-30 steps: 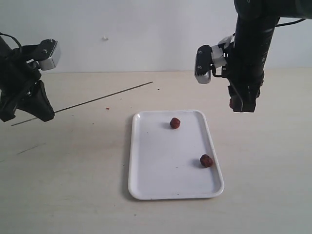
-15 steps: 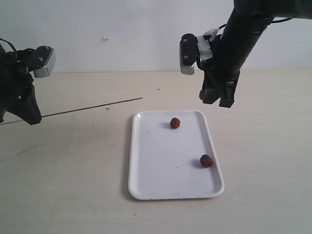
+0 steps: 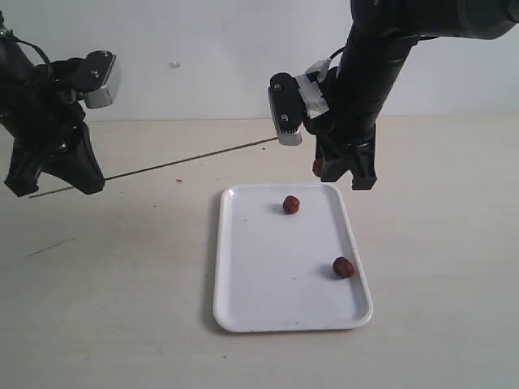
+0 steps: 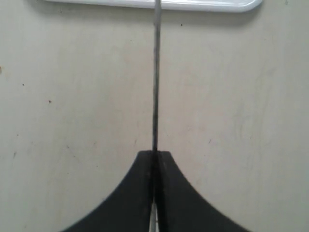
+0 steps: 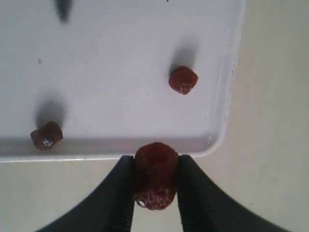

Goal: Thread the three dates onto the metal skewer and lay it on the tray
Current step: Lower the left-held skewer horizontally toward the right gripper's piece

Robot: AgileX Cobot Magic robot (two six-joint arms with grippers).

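Note:
The white tray (image 3: 243,275) lies on the table with two dates on it, one near the far edge (image 3: 291,204) and one at the right rim (image 3: 343,267). My right gripper (image 3: 336,170) hangs above the tray's far right corner, shut on a third date (image 5: 154,176) that fills the gap between its fingers. At the far left, my left gripper (image 3: 85,180) is shut on the thin metal skewer (image 3: 186,160). The rod is held off the table and slants up to the right. Its tip ends by the right wrist camera, slightly above and left of the held date.
The tan table (image 3: 122,324) spreads round the tray, with a white wall behind. The left wrist view looks along the skewer (image 4: 156,77) to the tray's rim (image 4: 203,6). The right wrist view shows the tray's corner (image 5: 227,96) and both loose dates (image 5: 183,79) (image 5: 47,136).
My right arm has carried its date leftward to above the tray's far edge. The left gripper has swung the skewer so that its tip now reaches near the right gripper.

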